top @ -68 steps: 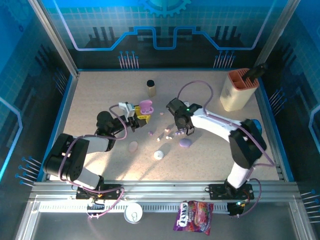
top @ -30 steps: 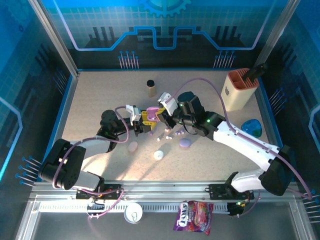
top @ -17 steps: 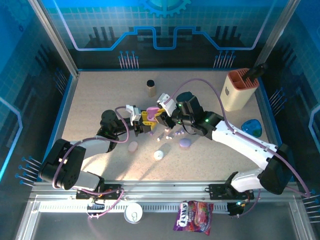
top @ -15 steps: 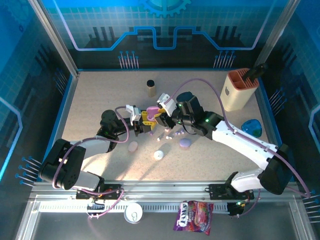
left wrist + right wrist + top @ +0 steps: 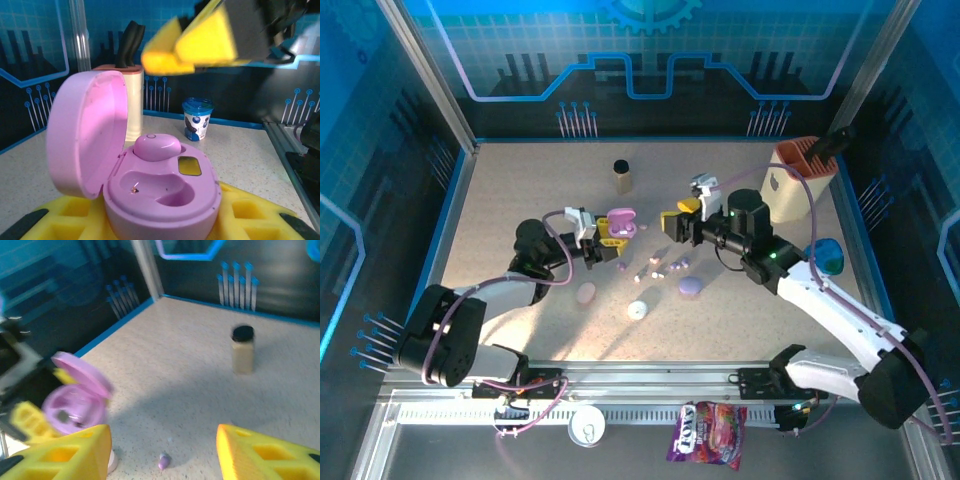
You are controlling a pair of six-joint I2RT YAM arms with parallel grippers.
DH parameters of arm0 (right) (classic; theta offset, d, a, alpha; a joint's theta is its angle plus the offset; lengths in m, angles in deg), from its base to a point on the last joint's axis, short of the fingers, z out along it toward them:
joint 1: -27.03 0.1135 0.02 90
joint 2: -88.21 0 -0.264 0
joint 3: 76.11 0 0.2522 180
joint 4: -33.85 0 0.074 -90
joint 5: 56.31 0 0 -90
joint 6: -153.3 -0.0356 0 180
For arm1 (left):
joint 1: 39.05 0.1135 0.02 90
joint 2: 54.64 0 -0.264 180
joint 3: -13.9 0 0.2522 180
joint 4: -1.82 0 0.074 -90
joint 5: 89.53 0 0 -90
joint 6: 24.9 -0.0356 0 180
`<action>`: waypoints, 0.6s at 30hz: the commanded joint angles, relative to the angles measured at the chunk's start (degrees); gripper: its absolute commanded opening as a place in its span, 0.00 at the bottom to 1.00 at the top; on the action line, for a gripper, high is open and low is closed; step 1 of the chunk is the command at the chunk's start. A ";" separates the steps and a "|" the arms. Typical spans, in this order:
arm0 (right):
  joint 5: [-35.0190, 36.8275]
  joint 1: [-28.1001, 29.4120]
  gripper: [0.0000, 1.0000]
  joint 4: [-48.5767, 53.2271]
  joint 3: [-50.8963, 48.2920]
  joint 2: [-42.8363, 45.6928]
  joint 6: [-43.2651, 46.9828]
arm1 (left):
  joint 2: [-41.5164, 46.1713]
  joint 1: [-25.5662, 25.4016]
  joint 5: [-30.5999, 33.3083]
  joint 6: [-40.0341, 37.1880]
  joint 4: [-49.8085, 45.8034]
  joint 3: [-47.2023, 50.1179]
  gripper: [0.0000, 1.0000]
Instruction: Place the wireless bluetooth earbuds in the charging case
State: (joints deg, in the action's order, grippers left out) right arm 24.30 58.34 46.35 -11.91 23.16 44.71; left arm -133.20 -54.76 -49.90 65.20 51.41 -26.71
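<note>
The left gripper (image 5: 605, 236) is clenched on the open purple charging case (image 5: 161, 197), with one earbud (image 5: 156, 146) seated and the second socket (image 5: 167, 189) free; it should hold the case level. Just right of it the loose earbuds (image 5: 656, 269) lie on the table (image 5: 520, 180). The right gripper (image 5: 680, 214), released and empty, should in my judgement pinch a purple one by its sides.

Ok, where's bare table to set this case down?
Bare: the far-left corner, left of the bottle, and the near strip between white puck and table edge. Crowded: the middle, with earbuds and a purple case scattered beside the left gripper's charging case and the right gripper.
</note>
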 commanded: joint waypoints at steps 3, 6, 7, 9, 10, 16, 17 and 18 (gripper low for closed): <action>0.41 -2.31 0.57 4.07 -0.34 -6.56 -11.69 | 1.97 1.44 1.62 1.66 4.17 1.47 0.37; -1.84 -1.99 0.56 4.54 1.88 -13.18 -15.15 | 1.51 2.68 1.95 3.23 7.05 1.98 0.37; -2.51 -1.68 0.55 4.55 2.47 -15.29 -16.03 | 1.29 3.16 1.85 4.06 8.23 2.11 0.37; -4.76 -0.72 0.53 4.55 4.60 -20.92 -16.25 | 0.97 4.28 1.76 5.87 11.11 2.52 0.37; -5.31 -0.19 0.53 5.35 6.08 -23.26 -16.34 | 0.88 4.62 1.75 6.56 12.18 2.71 0.37; -10.39 3.34 0.49 8.48 15.16 -37.94 -17.20 | 1.55 5.68 2.26 7.55 13.89 3.39 0.37; -11.09 4.13 0.49 9.11 16.92 -40.05 -16.39 | 1.72 5.77 2.38 7.61 14.14 3.70 0.37; -11.99 4.65 0.50 9.91 18.75 -42.15 -15.50 | 1.91 5.86 2.44 7.62 14.17 3.87 0.37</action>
State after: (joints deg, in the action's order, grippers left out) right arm 16.61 61.25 53.30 2.52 -15.25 28.77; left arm -132.57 -49.51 -47.97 71.52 61.99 -23.92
